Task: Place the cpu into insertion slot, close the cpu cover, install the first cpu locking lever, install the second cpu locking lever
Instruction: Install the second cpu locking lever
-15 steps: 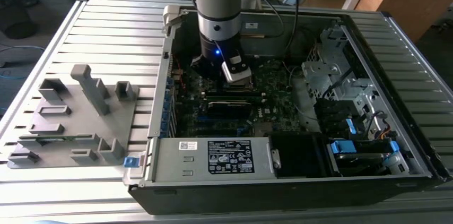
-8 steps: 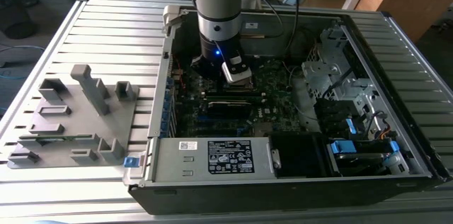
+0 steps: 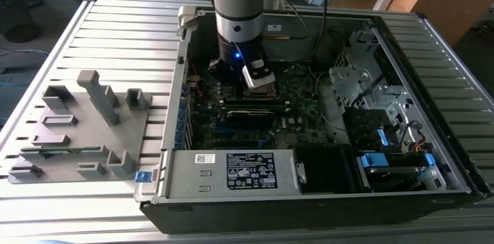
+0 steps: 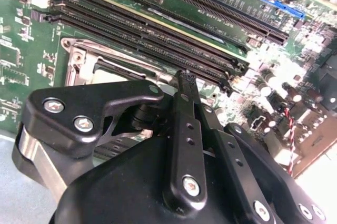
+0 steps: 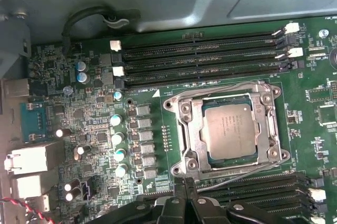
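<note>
The cpu, a square silver-grey chip, lies flat in the insertion slot on the green motherboard. The cpu cover, a silver frame with a large window, lies down around the chip. Thin wire levers run along two opposite sides of the socket, one by the memory slots and one on the gripper's side. My gripper hovers just beside the socket, its black fingers together with nothing between them. The second wrist view has the gripper over the socket's metal edge. In the exterior view the gripper reaches down into the open computer case.
Long black memory slots flank the socket on two sides, and upright capacitors stand nearby. The case walls, a power supply and a drive cage enclose the board. A grey fixture rack sits at the exterior view's left.
</note>
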Controlling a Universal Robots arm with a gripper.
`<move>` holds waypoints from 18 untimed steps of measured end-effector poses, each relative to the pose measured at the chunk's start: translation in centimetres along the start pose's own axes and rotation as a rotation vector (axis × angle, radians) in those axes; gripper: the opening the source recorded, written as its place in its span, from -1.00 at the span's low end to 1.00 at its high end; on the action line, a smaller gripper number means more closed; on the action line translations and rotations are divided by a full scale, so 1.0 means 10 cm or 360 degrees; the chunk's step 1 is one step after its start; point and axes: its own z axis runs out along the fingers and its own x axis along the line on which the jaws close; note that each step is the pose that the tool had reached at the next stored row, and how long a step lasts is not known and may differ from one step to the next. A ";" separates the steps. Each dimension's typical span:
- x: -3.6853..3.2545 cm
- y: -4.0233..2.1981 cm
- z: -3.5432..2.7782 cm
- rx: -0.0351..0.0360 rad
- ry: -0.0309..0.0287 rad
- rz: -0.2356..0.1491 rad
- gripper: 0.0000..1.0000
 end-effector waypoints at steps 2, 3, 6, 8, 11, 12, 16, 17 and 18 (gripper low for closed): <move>-0.002 -0.005 -0.009 -0.0003 0.00000 0.0000 -0.79; -0.002 -0.010 -0.010 -0.0005 0.00003 0.0000 -0.79; -0.005 -0.032 -0.012 -0.0036 0.00032 0.0003 -0.79; -0.006 -0.043 -0.012 -0.0063 0.00046 0.0005 -0.79; -0.010 -0.066 -0.013 -0.0070 0.00052 0.0005 -0.79; -0.011 -0.076 -0.013 -0.0071 0.00053 0.0005 -0.79; -0.017 -0.119 -0.014 -0.0073 0.00054 0.0005 -0.79; -0.018 -0.124 -0.015 -0.0075 0.00059 0.0005 -0.79; -0.018 -0.127 -0.015 -0.0078 0.00063 0.0006 -0.79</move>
